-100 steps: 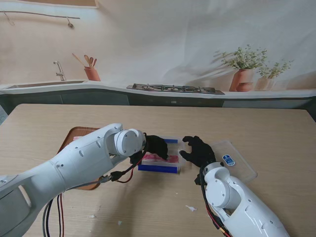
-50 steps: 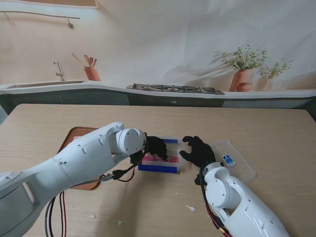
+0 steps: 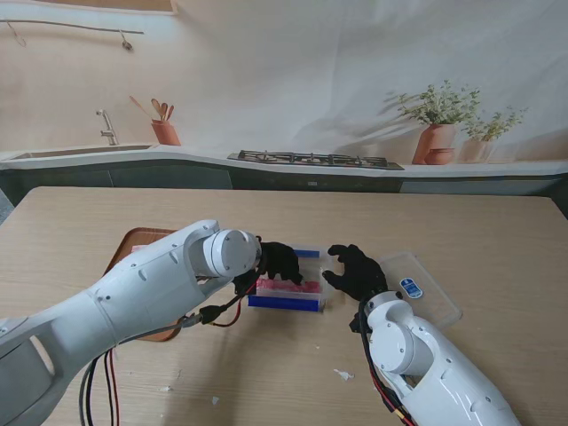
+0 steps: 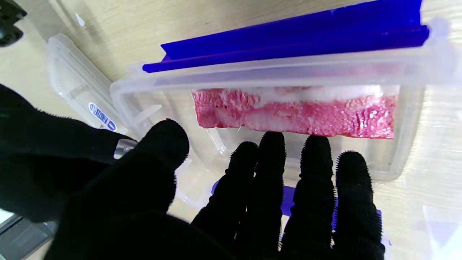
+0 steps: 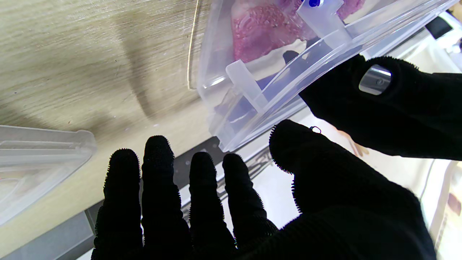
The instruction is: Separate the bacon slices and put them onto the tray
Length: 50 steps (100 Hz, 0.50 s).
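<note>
left hand [image 3: 280,262] spread, empty, fingers [image 4: 272,169] poised over bacon [image 4: 294,112], likely to lift a slice | right hand [image 3: 357,272] spread beside container [image 3: 288,291], likely bracing | bacon in container | tray [image 3: 124,251] left of it

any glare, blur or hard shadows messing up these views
Stand view: soft even light, sharp, container small. Left wrist view: bacon crisp, slight sheen on the clear rim. Right wrist view: finger shadows streak the table, bright washed-out corner.
</note>
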### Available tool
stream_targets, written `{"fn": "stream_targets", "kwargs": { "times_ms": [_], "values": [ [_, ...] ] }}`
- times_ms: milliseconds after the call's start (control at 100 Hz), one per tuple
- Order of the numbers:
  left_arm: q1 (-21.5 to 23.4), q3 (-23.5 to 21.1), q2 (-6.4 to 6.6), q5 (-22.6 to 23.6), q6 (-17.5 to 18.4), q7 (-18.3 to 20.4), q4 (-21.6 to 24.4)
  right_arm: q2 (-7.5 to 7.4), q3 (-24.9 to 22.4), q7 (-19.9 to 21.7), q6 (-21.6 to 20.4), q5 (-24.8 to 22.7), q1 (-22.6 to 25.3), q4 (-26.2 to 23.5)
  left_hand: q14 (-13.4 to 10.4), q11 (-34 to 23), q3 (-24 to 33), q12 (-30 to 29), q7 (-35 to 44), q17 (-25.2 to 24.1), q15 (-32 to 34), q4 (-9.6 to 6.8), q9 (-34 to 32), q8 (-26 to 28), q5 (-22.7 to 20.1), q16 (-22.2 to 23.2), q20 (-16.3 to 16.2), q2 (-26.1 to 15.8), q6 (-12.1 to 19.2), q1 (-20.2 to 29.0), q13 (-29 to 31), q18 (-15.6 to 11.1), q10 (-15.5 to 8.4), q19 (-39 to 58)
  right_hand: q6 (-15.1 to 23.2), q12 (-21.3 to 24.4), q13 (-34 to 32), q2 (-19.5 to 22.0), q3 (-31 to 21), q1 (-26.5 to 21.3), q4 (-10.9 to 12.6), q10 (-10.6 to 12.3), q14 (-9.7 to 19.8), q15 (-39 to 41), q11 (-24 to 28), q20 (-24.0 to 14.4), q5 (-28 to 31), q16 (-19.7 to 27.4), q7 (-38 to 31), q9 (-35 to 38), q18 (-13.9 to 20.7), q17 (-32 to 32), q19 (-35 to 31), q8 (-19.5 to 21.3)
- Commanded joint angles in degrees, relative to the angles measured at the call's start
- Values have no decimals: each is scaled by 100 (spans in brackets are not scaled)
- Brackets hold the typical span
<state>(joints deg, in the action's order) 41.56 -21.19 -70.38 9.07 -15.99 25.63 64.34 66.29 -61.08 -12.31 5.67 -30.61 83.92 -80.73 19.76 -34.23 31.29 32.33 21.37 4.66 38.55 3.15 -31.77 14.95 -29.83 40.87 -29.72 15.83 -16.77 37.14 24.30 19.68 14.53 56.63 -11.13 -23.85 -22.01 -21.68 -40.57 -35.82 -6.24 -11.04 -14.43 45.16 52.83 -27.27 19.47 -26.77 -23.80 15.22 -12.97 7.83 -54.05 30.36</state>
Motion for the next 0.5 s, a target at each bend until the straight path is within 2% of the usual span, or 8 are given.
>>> {"fn": "stream_targets", "kwargs": {
  "times_ms": [0,170,330,490],
  "values": [
    [43,-53,6,-7,-86,33,126,46,9,78,19,8,36,-29,123,-348,118,242,-62,4,309,-246,-184,-23,-99,194,-166,-22,-256,0,188,172,-30,351,97,11,-71,97,54,-133,103,23,-101,5,-1,-84,8,14,26,15,-53,28,-147,-41],
    [14,-39,16,-39,-164,82,161,46,13,84,23,12,33,-29,111,-615,184,653,-35,57,674,-241,-332,-14,-250,539,-206,25,-241,21,330,190,-101,413,89,11,-73,101,52,-136,103,23,-100,6,-1,-85,12,14,26,15,-48,31,-153,-42],
    [-65,68,-41,-131,-258,166,64,47,8,74,31,8,36,-31,137,-784,217,897,-11,149,912,-241,-496,-5,-359,753,-245,70,-290,35,493,250,-93,480,90,13,-71,102,52,-145,104,22,-101,6,-4,-85,15,14,26,13,-47,29,-158,-42],
    [-108,129,-50,-162,-396,220,67,48,2,67,33,6,38,-30,169,-1003,243,1206,46,241,1220,-229,-782,11,-636,1039,-299,112,-265,38,740,359,-130,556,90,14,-69,106,53,-144,104,21,-95,6,-7,-86,19,14,25,13,-47,32,-165,-42]
  ]
}}
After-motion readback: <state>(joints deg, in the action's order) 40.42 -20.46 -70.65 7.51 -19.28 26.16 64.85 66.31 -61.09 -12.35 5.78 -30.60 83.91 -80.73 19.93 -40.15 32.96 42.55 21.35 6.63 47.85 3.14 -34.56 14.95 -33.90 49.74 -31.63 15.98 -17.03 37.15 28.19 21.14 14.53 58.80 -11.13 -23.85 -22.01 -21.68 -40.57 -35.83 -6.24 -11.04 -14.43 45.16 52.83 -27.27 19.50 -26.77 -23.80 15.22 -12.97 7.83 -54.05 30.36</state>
